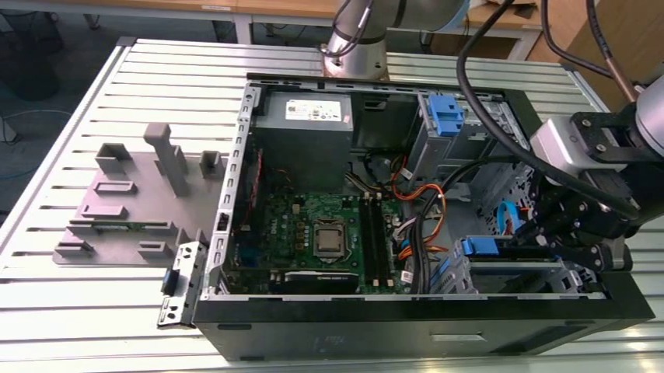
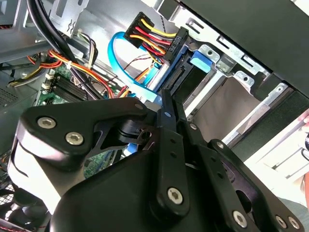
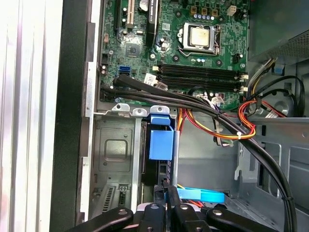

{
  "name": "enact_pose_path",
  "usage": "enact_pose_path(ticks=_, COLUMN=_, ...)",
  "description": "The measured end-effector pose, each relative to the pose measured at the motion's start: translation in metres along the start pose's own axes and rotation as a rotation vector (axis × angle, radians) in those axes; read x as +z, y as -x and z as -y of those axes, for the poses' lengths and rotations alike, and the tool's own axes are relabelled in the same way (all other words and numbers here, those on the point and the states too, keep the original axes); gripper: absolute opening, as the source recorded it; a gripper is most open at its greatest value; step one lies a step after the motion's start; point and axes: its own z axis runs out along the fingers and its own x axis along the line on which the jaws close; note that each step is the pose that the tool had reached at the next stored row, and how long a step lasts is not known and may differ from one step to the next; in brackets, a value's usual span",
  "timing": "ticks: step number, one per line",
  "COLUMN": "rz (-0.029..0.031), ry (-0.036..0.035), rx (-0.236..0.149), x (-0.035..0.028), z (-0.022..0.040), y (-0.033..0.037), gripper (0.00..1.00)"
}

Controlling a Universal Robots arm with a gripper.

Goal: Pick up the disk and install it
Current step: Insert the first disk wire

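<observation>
1. The disk stands on edge in the slot of the drive cage, at the corner of the open computer case on the exterior view's right. Only its thin dark edge shows.
2. The pincer looks closed on that edge, its fingertips drawn close together with the slab between them.
3. I judge it stiff, fairly heavy for its size and sensitive to knocks. The flat sides or side rails are the place to grip it, not the connector end.
4. Its long axis runs from the pincer toward the blue latch. In the second wrist view, what seems to be its toothed connector end sits just below the wired plug.
5. Black cables cross nearby, the motherboard lies beyond, and the case rests on the slatted counter.
</observation>
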Motion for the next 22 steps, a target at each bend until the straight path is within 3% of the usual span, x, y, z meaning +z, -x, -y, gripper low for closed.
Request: enact_pose_path(ticks=22, rz=0.0005, ry=0.0, rx=0.0, x=0.0036, z=0.0003, y=-0.0004, gripper=0.16)
